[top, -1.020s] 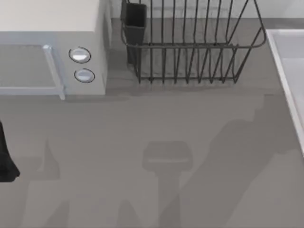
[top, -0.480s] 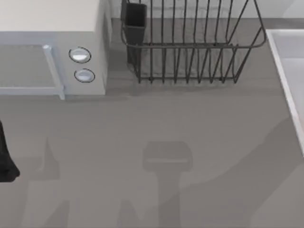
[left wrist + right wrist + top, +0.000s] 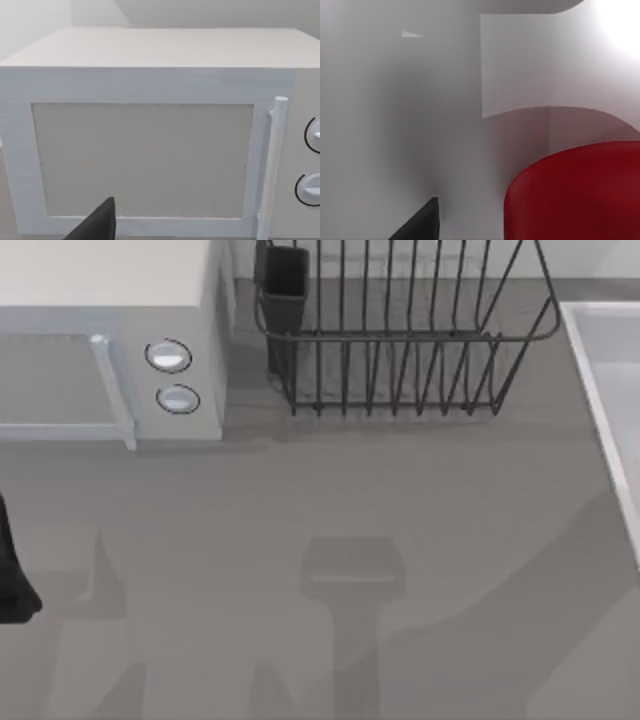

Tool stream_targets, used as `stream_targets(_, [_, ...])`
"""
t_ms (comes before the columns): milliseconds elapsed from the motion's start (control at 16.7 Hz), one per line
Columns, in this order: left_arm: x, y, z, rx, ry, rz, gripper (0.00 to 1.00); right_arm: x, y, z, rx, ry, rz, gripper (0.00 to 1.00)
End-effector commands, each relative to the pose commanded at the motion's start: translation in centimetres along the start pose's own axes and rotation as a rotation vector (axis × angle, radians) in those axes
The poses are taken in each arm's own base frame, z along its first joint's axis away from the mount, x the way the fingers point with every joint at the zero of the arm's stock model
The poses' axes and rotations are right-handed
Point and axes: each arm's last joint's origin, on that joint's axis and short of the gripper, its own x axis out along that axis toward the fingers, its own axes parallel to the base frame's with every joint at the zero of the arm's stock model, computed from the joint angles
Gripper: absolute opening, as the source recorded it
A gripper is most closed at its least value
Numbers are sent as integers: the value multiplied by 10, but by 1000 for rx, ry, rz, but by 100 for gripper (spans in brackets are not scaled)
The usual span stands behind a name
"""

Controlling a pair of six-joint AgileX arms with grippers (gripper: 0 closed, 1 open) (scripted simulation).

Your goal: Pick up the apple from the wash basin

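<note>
Apple (image 3: 575, 192): glossy deep-red, blocky-rounded, against the pale wash basin (image 3: 420, 110).

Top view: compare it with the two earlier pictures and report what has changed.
The broad arm shadow on the grey table has slid toward the top view's right and lower edge, drawing off from the dark wire dish rack toward the pale grey-white wash basin. The white microwave, the rack, the basin and the parked left arm at the left edge stayed as they were.
</note>
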Motion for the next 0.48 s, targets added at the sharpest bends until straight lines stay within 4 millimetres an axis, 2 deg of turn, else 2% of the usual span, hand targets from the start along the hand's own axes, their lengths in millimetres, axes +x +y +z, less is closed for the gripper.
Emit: stream_targets(480, [0, 0, 0, 0, 0, 0, 100, 0, 0, 0, 0, 0, 0, 25])
